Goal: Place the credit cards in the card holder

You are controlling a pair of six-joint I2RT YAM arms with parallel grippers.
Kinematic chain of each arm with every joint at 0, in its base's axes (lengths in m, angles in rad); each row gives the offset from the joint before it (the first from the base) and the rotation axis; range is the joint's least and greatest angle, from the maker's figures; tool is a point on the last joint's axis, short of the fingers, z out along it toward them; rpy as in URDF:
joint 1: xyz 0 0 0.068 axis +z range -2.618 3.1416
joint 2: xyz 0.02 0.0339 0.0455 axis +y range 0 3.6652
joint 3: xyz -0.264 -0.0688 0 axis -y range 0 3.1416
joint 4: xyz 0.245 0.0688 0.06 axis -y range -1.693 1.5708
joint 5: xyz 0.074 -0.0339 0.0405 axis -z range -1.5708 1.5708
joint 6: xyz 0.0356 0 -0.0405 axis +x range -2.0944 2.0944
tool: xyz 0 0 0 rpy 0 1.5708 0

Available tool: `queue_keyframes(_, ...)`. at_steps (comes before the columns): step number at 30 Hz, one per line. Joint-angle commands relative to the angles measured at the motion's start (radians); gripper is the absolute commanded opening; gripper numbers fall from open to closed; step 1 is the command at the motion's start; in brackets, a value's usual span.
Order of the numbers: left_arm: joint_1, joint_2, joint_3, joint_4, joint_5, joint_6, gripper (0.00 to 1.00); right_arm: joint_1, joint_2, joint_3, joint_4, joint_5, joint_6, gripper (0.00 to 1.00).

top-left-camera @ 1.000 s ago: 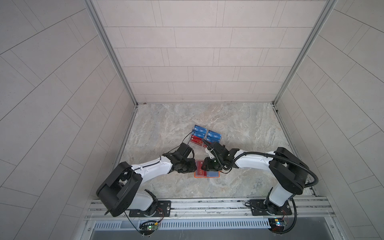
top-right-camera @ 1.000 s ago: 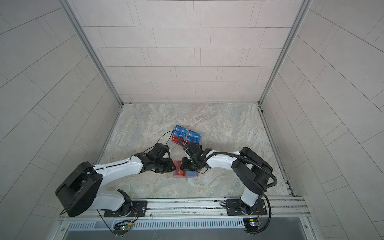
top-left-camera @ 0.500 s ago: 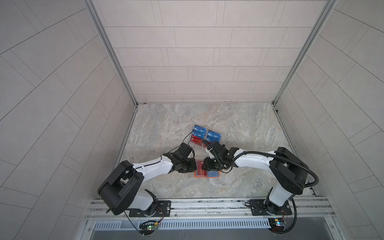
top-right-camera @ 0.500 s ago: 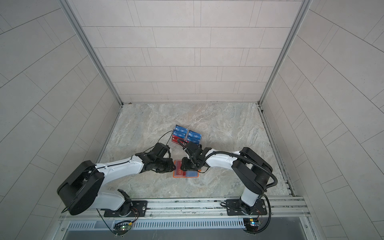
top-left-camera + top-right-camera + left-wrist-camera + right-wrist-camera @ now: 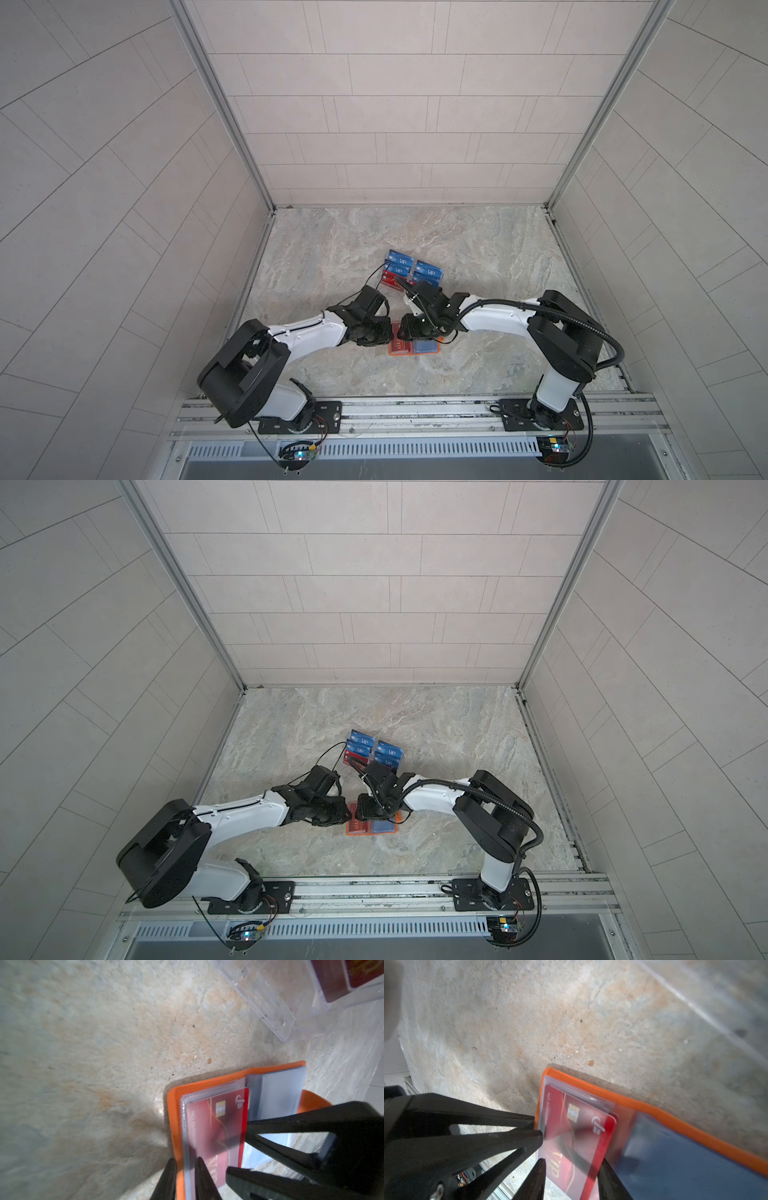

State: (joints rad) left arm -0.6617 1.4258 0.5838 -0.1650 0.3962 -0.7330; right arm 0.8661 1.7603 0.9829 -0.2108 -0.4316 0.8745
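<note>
Your left claw (image 5: 186, 1159), nearly closed, pinches the orange leather-like card holder (image 5: 173, 1109), I think so your half-open right claw (image 5: 237, 1147) can push the red plastic card (image 5: 214, 1126) in.

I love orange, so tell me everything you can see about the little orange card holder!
The card holder is an orange, leather-looking booklet lying open and flat on the marble table, with clear plastic sleeves inside and an orange tab at one side. A red card with a gold chip sits partly in one sleeve; a blue card seems to fill the other half. The left gripper seems to pinch its outer edge, and the right gripper has fingers either side of the red card.
</note>
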Motion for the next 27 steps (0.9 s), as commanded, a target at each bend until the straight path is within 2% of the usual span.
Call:
queue_keyframes(1, 0.007, 0.005, -0.013, 0.065, 0.04, -0.015, 0.22, 0.024, 0.02, 0.036, -0.022, -0.01, -0.02, 0.44)
queue_keyframes(13, 0.014, -0.013, -0.026, 0.073, 0.049, -0.017, 0.24, 0.025, 0.021, 0.053, 0.012, -0.027, 0.003, 0.44)
queue_keyframes(22, 0.02, -0.01, -0.015, 0.07, 0.03, -0.051, 0.29, 0.021, -0.11, -0.052, -0.081, 0.098, -0.002, 0.51)
queue_keyframes(27, 0.02, -0.028, 0.004, 0.013, 0.004, -0.064, 0.32, -0.005, -0.142, -0.049, -0.088, 0.096, -0.034, 0.55)
